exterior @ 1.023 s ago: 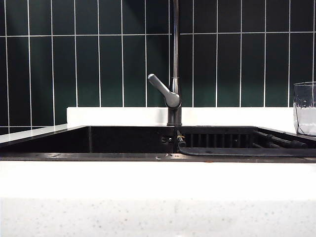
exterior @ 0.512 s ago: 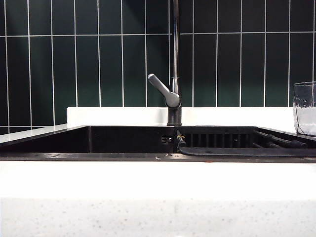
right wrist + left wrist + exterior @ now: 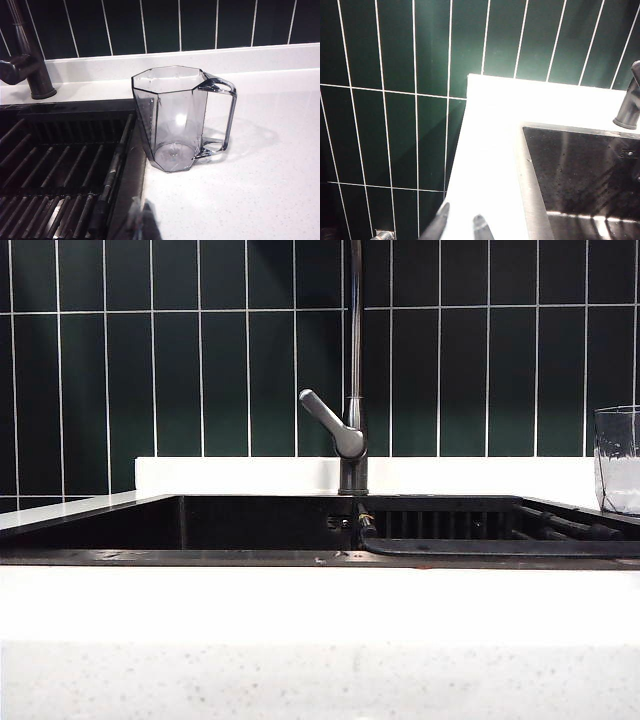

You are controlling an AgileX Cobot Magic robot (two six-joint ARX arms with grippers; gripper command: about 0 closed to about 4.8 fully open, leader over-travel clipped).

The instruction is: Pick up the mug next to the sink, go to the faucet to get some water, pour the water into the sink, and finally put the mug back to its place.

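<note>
1. Comparing the exterior view with the earlier ones, nothing differs: the faucet [image 3: 352, 370] stands at the back rim of the sink [image 3: 250, 525] with its lever angled up to the left as before, and the mug [image 3: 618, 460] has stayed at the right edge of the white countertop [image 3: 320, 610].
2. Neither arm shows in the exterior view.
3. The mug [image 3: 180, 117] stands upright on the countertop [image 3: 265, 165] just beside the sink's right rim, handle turned away from the basin, and looks empty.
4. The right gripper [image 3: 141, 220] hangs over the counter edge by the dark drying rack [image 3: 55, 175], short of the mug and not touching it; its fingers are pressed together, holding nothing.
5. The left gripper [image 3: 461, 227] hovers over the countertop's left edge, well short of the sink's far-left corner [image 3: 530, 135] and well apart from the mug; its fingertips [image 3: 481, 227] stand slightly apart with nothing between them.
6. The faucet's base [image 3: 627, 107] shows beyond that corner.
</note>
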